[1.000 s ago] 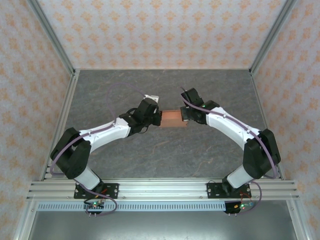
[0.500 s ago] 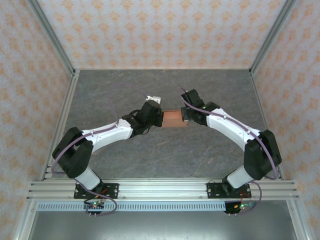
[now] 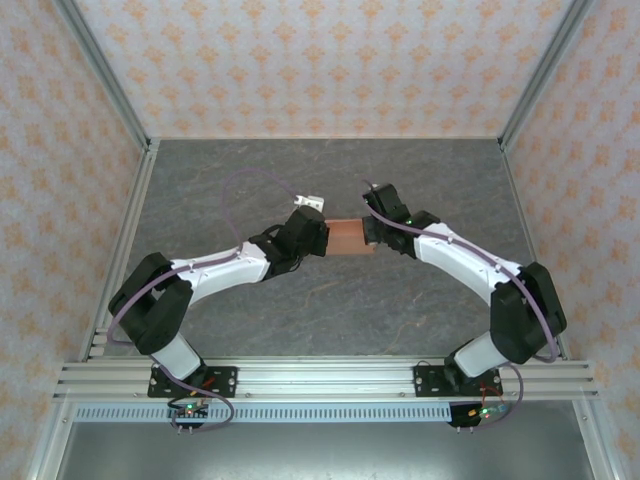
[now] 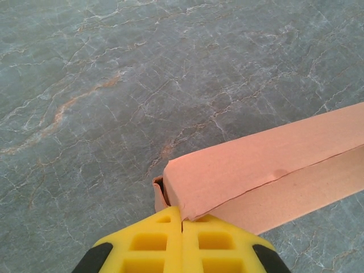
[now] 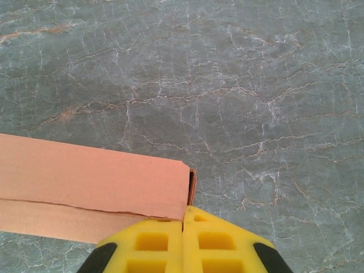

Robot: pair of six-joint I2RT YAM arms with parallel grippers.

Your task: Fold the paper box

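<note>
left gripper shifted (paper box steady)

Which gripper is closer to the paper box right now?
Neither, it's a tie. The left gripper, shut, has its tips against the left end of the paper box. The right gripper, also shut, has its tips against the right end.
</note>
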